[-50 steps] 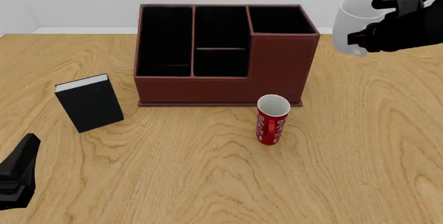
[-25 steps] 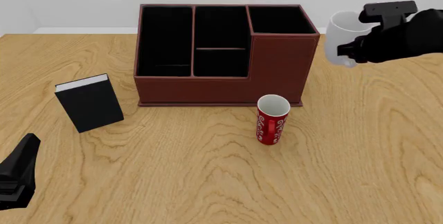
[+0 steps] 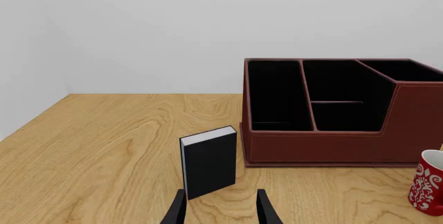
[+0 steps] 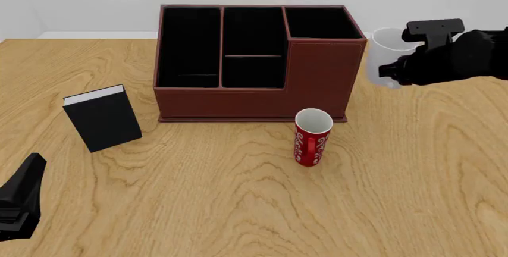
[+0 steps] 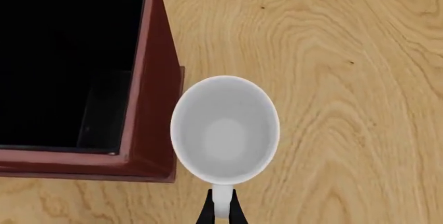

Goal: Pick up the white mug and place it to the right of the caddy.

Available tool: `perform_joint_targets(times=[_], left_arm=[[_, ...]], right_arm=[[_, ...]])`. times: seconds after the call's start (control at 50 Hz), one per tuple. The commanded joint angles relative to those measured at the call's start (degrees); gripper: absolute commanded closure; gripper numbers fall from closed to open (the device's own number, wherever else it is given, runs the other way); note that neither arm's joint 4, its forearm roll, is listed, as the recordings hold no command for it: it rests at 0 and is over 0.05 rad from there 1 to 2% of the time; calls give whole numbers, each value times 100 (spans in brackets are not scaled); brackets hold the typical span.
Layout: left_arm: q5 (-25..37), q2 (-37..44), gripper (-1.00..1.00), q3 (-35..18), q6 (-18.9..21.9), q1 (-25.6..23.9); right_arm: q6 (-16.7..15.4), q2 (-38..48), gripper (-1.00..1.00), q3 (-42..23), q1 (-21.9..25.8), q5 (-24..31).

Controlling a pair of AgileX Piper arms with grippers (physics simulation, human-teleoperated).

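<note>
The white mug (image 4: 382,47) hangs upright, mouth up, just right of the caddy's (image 4: 317,84) tall end section. My right gripper (image 4: 395,70) is shut on its loop handle from the right. In the right wrist view the fingers (image 5: 209,212) pinch the handle below the white mug (image 5: 225,130), whose rim overlaps the corner of the caddy's wall (image 5: 155,79). I cannot tell whether the mug's base touches the table. My left gripper (image 4: 30,176) rests low at the near left, and the left wrist view shows this gripper (image 3: 220,213) open and holding nothing.
A slim red patterned mug (image 4: 312,138) stands just in front of the caddy's right end. A black book (image 4: 102,117) with white pages stands upright left of the caddy, directly ahead of the left gripper. The left wrist view shows the book (image 3: 209,162) and caddy (image 3: 332,146).
My right gripper has carried the white mug leftward and downward, closer to the caddy's right side. The left arm has stayed still.
</note>
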Motion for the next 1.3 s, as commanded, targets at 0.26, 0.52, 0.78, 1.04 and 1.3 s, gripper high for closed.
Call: perform_joint_targets(times=[0.26, 0.52, 0.78, 1.04, 1.3], left_arm=[[0, 0, -100, 0, 0, 0], [0, 0, -100, 0, 0, 0], [0, 0, -100, 0, 0, 0], [0, 0, -100, 0, 0, 0], [0, 0, -100, 0, 0, 0]], right_arm=[[151, 189, 100, 234, 96, -347], [212, 312, 100, 347, 122, -512], [277, 438, 100, 401, 122, -645], [362, 590, 100, 540, 98, -835], [429, 706, 100, 652, 92, -991]])
